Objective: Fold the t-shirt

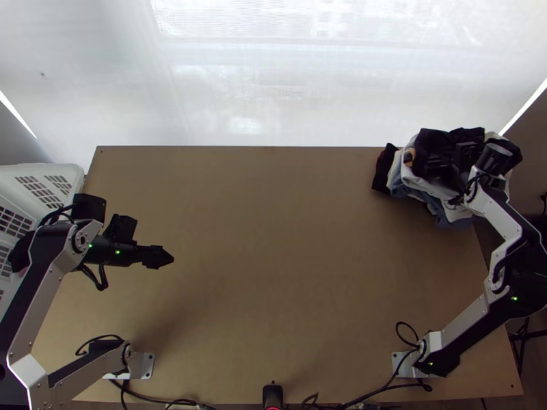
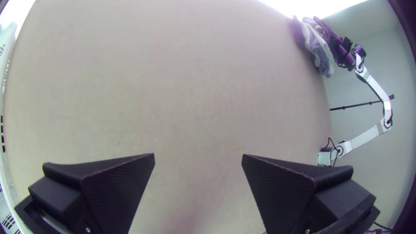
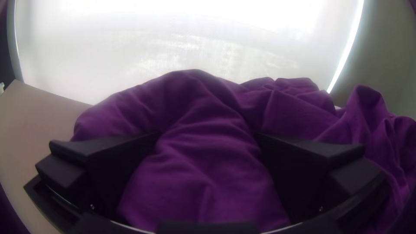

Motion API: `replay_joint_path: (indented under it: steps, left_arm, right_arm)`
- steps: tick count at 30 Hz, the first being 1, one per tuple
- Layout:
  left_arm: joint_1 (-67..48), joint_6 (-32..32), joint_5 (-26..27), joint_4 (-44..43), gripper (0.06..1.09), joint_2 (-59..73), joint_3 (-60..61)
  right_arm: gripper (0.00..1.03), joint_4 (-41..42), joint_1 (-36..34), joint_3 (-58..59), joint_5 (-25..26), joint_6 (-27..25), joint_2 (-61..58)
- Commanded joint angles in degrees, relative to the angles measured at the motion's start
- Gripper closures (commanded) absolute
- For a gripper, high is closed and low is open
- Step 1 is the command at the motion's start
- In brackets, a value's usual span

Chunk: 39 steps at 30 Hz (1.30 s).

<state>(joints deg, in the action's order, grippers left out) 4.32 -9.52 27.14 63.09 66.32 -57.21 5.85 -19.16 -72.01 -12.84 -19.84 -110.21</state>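
At about two o'clock of the light brown wooden desk (image 1: pixel 273 253), find a bunched heap of dark, white and blue clothes (image 1: pixel 414 184). Must presumably look there for the t-shirt, but cannot tell it surely from the other pieces. Over the heap, see the right claw (image 3: pixel 207 136), with wide flat black fingers, released; between them bulges, unclenched, loose dark cloth of purple look (image 3: pixel 199 173). At about nine o'clock above the desk, see the left claw (image 2: pixel 198 156), also black, released and holding nothing.

Could go wrong by gripping too deep: would then catch several layers and pull neighbouring clothes along. By gripping too shallow, would risk pinching only a small fold and losing it while lifting. Through careless dragging, might also tip the heap over the near-lying three o'clock edge.

As container, note a white plastic basket (image 1: pixel 14 179) with slotted walls, at about ten o'clock, beside the desk. Seems to hold a dark piece (image 1: pixel 19 254), perhaps cloth, partly behind the left arm (image 1: pixel 34 294); cannot tell more.
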Motion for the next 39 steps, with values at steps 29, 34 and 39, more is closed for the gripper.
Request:
replay_joint_path:
  steps: [29,34,39]
  left_arm:
    - [-2.12,7.15,-22.04,-30.31,0.1,-39.34,10.98]
    - [-1.68,5.56,-22.04,-32.24,0.1,-51.03,19.68]
    - [-1.68,3.01,-22.92,-34.09,0.1,-61.14,29.52]
  right_arm:
    - [0.05,-28.79,34.1,4.86,30.59,9.9,49.66]
    - [0.05,-19.82,40.78,20.94,31.39,3.58,65.48]
    - [0.05,-16.31,40.69,35.01,31.3,7.62,74.0]
